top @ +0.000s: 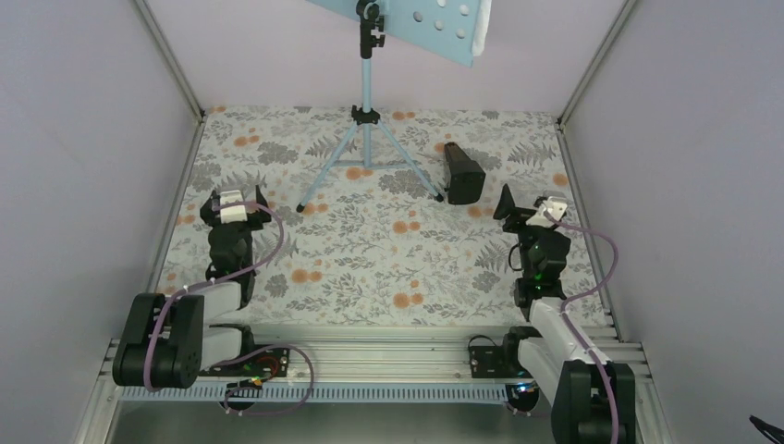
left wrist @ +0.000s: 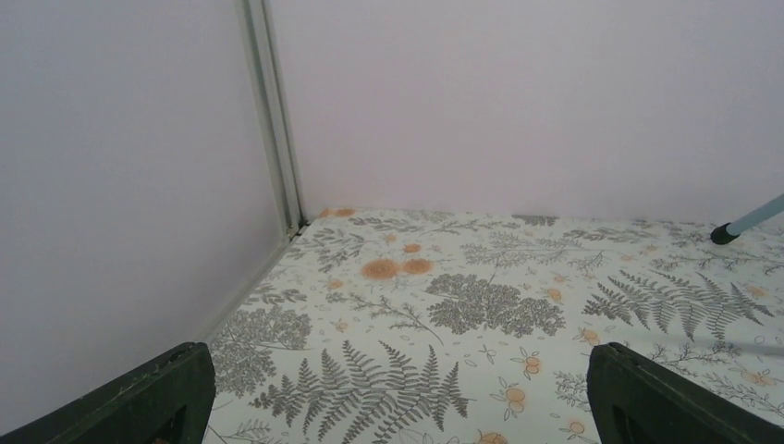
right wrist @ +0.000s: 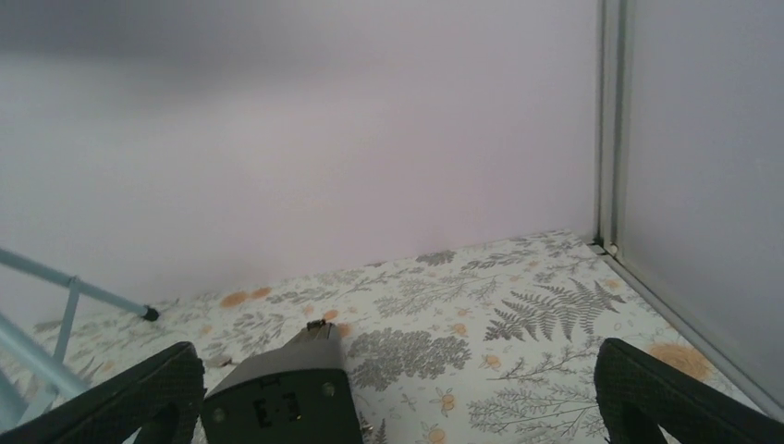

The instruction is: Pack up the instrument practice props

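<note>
**Step in hand: approach, nothing packed yet**

Left gripper [top: 236,198] and right gripper [top: 529,209] sit well above the near worktop [top: 370,268], jaws wide apart and empty. The black wedge box [top: 462,173] lies just beyond the right gripper, beside a leg of the upright blue music stand [top: 367,102]. Probable next move: the right arm advances and closes squarely on the box.

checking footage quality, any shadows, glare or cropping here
top view: soft even light, no glare, light blue tripod music stand cropped at top; right wrist view: grey shadow on upper back wall, small black wedge-shaped box cropped at bottom; left wrist view: evenly lit
</note>
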`<state>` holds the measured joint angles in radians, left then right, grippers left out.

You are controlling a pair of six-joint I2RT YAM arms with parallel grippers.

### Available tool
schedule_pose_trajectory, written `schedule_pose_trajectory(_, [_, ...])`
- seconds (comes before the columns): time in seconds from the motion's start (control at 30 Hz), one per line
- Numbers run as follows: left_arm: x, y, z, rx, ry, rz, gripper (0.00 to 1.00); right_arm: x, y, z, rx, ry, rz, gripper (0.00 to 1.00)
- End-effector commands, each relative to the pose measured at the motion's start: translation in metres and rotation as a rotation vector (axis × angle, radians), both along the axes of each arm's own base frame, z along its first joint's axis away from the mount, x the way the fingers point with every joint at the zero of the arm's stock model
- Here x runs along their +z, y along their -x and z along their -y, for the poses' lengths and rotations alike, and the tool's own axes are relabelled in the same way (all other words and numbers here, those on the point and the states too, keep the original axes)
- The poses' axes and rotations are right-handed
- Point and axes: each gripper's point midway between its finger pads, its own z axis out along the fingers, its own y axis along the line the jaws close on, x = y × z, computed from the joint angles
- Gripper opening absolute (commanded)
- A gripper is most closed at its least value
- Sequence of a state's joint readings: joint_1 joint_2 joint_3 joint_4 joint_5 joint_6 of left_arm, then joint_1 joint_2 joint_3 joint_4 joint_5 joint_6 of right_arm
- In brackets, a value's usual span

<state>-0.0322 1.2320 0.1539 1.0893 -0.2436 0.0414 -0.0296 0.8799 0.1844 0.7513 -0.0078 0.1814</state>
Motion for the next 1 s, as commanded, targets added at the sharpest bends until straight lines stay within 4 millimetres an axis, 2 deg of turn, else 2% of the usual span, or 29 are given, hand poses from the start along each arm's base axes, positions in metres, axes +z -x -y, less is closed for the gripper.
schedule_pose_trajectory(0.0, [0.007, -0.003, -0.003, 0.020, 0.046, -0.010, 1.00, 0.010, -0.004, 0.021, -0.107, -0.086, 0.007, 1.00])
schedule_pose_trajectory(0.1, [0.005, -0.003, -0.002, 0.017, 0.044, -0.017, 1.00, -0.003, -0.005, 0.032, -0.169, -0.211, -0.020, 1.00])
schedule_pose_trajectory(0.13, [0.005, -0.003, -0.002, 0.015, 0.041, -0.019, 1.00, -0.004, -0.008, 0.030, -0.158, -0.224, -0.032, 1.00])
schedule_pose_trajectory(0.33, [0.007, -0.006, 0.002, -0.005, 0.047, -0.022, 1.00, -0.012, -0.051, -0.031, 0.176, -0.167, -0.290, 1.00])
schedule_pose_trajectory(0.47, [0.007, -0.010, 0.006, -0.029, 0.041, -0.034, 1.00, -0.012, -0.061, -0.044, 0.234, -0.161, -0.426, 1.00])
schedule_pose_trajectory(0.53, [0.007, -0.010, 0.008, -0.037, 0.041, -0.037, 1.00, -0.010, -0.065, -0.042, 0.214, -0.174, -0.470, 1.00])
schedule_pose_trajectory(0.63, [0.007, -0.012, 0.014, -0.073, 0.037, -0.039, 1.00, -0.019, -0.070, -0.040, 0.191, -0.187, -0.582, 1.00])
schedule_pose_trajectory(0.77, [0.006, -0.016, 0.025, -0.134, 0.028, -0.064, 1.00, -0.025, -0.074, -0.068, 0.331, -0.153, -0.658, 1.00])
schedule_pose_trajectory(0.87, [0.006, -0.017, 0.026, -0.138, 0.028, -0.063, 1.00, -0.030, -0.078, -0.094, 0.398, -0.075, -0.681, 1.00])
schedule_pose_trajectory(0.97, [0.005, -0.017, 0.025, -0.131, 0.026, -0.069, 1.00, -0.044, -0.087, -0.102, 0.384, -0.008, -0.724, 1.00])
